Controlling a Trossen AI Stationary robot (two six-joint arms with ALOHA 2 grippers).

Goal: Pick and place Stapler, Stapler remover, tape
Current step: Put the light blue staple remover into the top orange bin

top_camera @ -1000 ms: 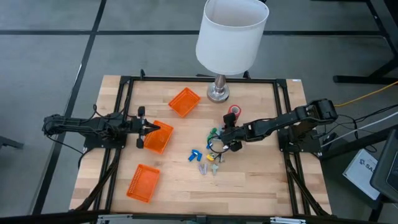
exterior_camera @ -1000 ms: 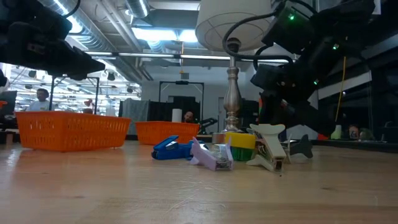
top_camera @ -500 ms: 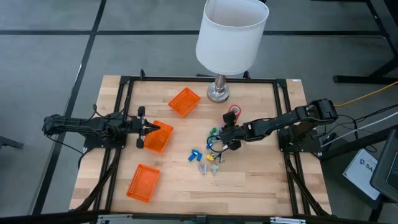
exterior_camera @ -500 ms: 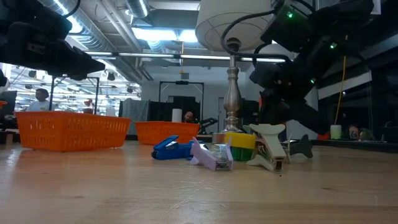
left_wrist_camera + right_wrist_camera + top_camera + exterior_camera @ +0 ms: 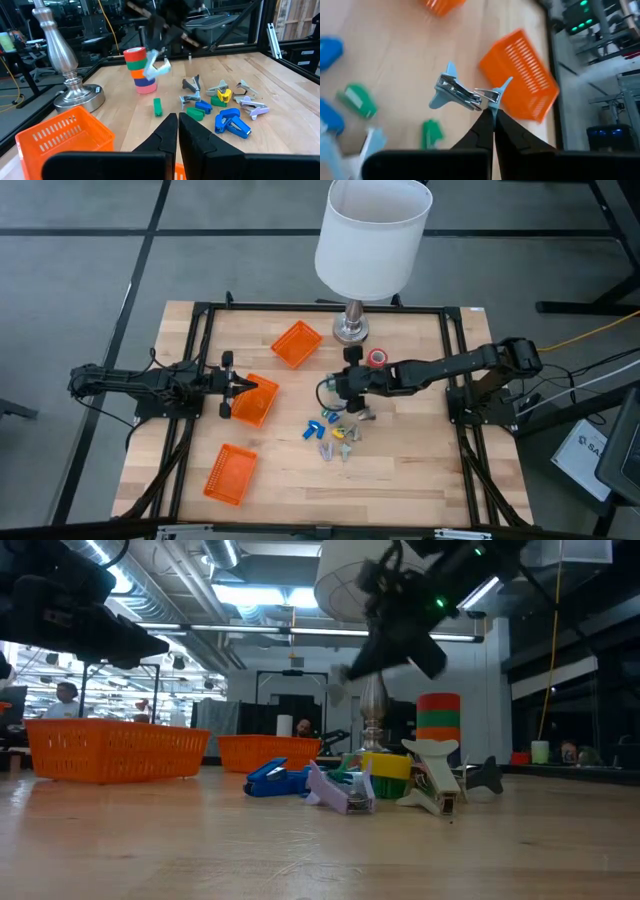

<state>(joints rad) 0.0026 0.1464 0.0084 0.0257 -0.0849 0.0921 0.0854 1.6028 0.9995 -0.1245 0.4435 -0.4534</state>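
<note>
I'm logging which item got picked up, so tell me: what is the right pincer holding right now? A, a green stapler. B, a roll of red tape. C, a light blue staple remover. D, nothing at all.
C: the right wrist view shows the right pincer shut on the light blue staple remover, lifted above the table, with the green pieces left below.

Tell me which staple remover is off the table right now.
The pale blue staple remover, pinched by one wing in the right gripper and held above the wood. The other removers lie in the pile on the table.
</note>
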